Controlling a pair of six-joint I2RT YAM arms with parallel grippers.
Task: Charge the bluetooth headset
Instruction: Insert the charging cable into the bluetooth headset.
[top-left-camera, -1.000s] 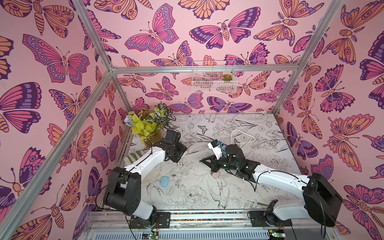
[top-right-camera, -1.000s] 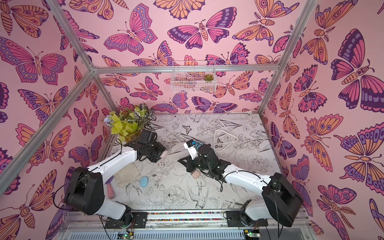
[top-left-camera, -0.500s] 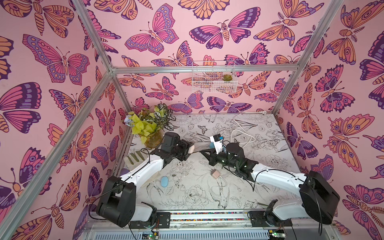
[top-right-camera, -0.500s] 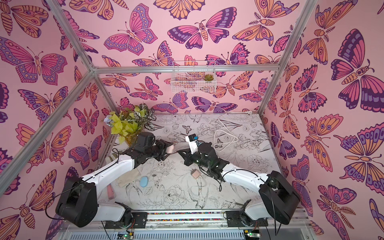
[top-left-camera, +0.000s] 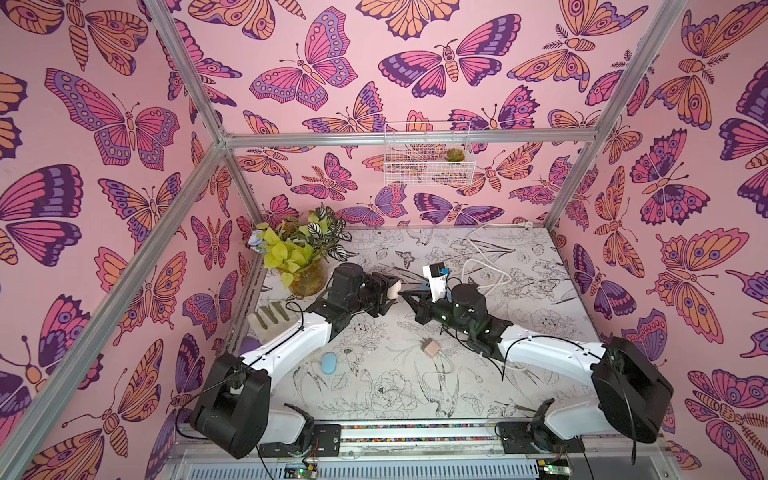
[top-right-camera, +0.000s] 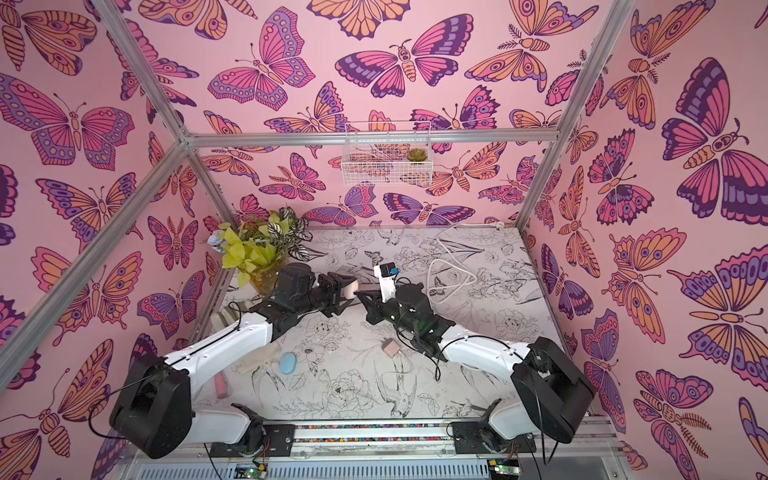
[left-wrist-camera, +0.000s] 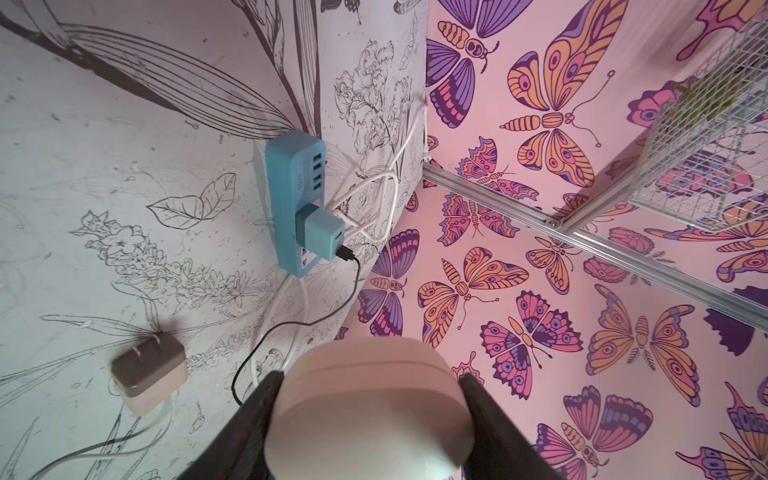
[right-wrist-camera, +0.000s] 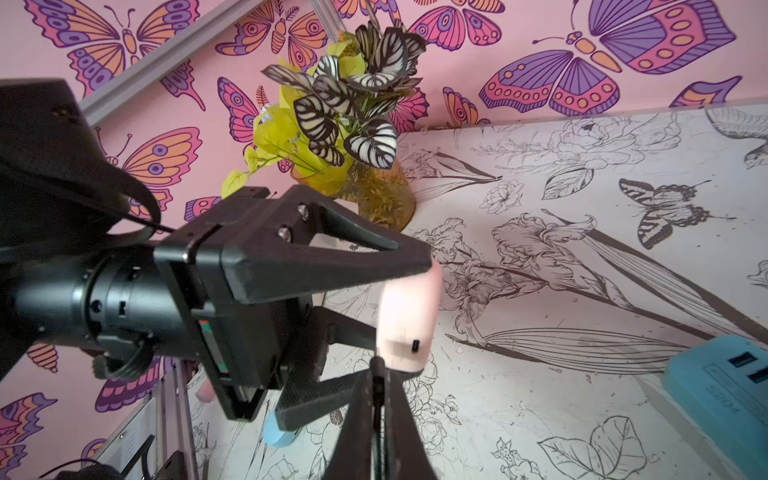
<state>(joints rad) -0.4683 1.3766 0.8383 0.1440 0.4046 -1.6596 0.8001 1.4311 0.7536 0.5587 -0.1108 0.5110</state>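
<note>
Left fingers (left-wrist-camera: 245, 432) clamped on pink headset case (left-wrist-camera: 370, 399), case held above the desk (top-left-camera: 374, 395), right fingers (right-wrist-camera: 357, 432) pinched shut on black cable plug (right-wrist-camera: 376, 368), plug tip just beside case's port (right-wrist-camera: 416, 345).

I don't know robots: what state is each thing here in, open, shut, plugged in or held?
earbud case: lid shut, charging port empty.
left hand: shut on the earbud case.
black cable: one end in the teal adapter, other end not yet in the case.
right hand: shut on the black cable.
teal adapter: plugged into the blue power strip.
beige adapter: unplugged, prongs bare.
</note>
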